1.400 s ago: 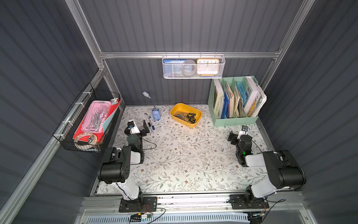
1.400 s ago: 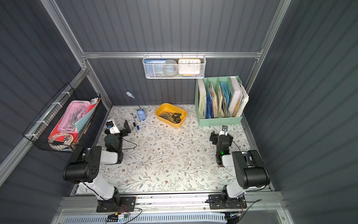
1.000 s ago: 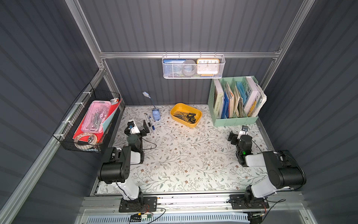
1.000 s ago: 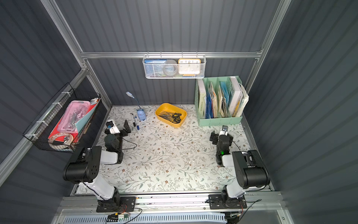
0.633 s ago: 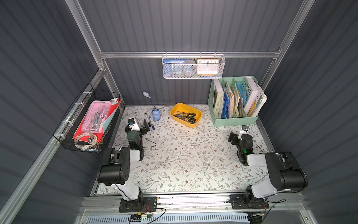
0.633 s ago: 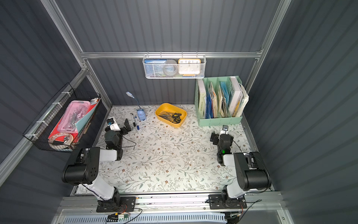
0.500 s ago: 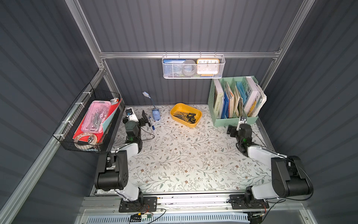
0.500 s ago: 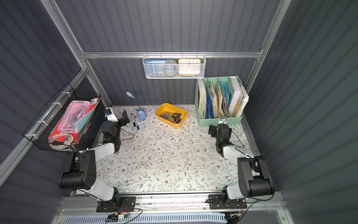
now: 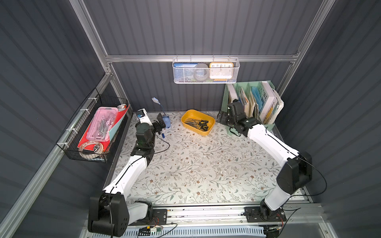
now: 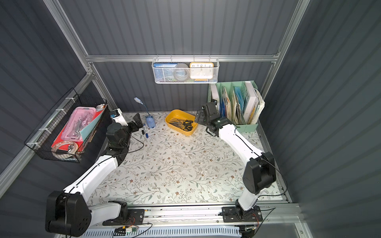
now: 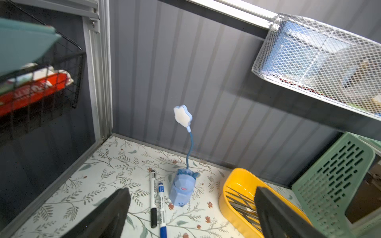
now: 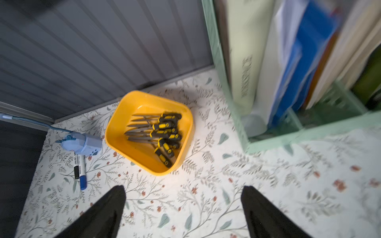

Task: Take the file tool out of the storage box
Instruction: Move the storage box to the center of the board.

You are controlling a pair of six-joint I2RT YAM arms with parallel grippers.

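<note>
1. The files (image 12: 156, 134) lie heaped in the yellow box (image 12: 136, 158). It sits on the table (image 12: 206, 179) by the back wall, between the lamp (image 12: 82, 144) and the green organiser (image 12: 268, 141).
2. They look light, stiff and thin. I'd take one by its black-and-yellow handle, because the bare blades look slippery and the heap may drag neighbours along.
3. The right hand (image 12: 183, 188) hangs spread and empty just short of the box. The left hand (image 11: 191, 190) is also spread and empty, on the lamp's far side.
4. The right wrist view shows the handles bunched at one end. Both top views show the files only small, but they place both arms. The left wrist view catches just the blade tips.
</note>
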